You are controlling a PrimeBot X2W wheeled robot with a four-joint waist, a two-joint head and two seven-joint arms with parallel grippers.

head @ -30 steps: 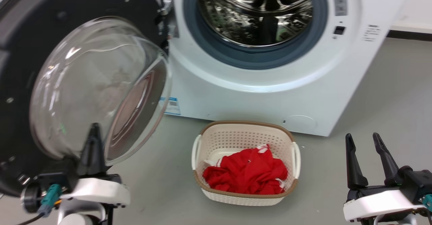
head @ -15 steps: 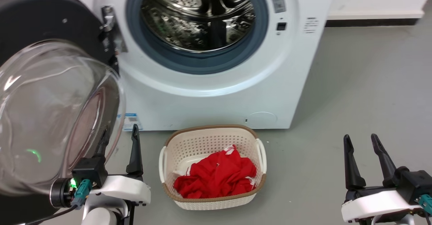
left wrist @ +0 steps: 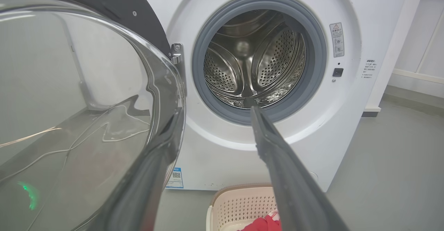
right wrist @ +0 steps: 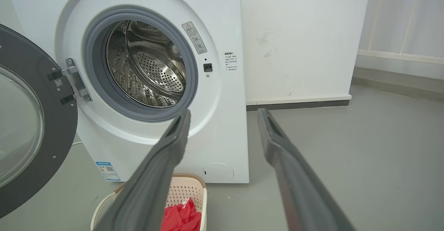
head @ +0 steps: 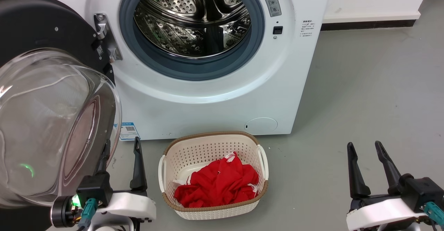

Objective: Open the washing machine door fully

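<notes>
Washing machine door (head: pixel 45 85): swung out wide on the metal hinge (head: pixel 104 36), filling the left side of the head view, black disc at upper left, bulging glass bowl below it. Same door (right wrist: pixel 31 120) at the left edge of the right wrist view, standing away from the white washing machine (head: pixel 208 109). Steel drum (head: pixel 192 19) open to sight at top centre, ringed by the blue-grey rubber seal (head: pixel 194 73).

Left gripper (head: pixel 121 143): at lower left of the head view, fingers spread, nothing between them. One finger just beside the lower rim of the glass bowl, contact impossible to judge. Left gripper (left wrist: pixel 215 111) in its own wrist view: that finger overlapping the bowl's edge at centre left, the other pointing at the drum mouth.

Right gripper (head: pixel 364 144): at lower right, well apart from the door, fingers spread and empty, above bare grey floor (head: pixel 364 85). Equally spread in the right wrist view.

Cream basket (head: pixel 208 134): at lower centre, on the floor before the machine, holding a red cloth (head: pixel 218 182).
</notes>
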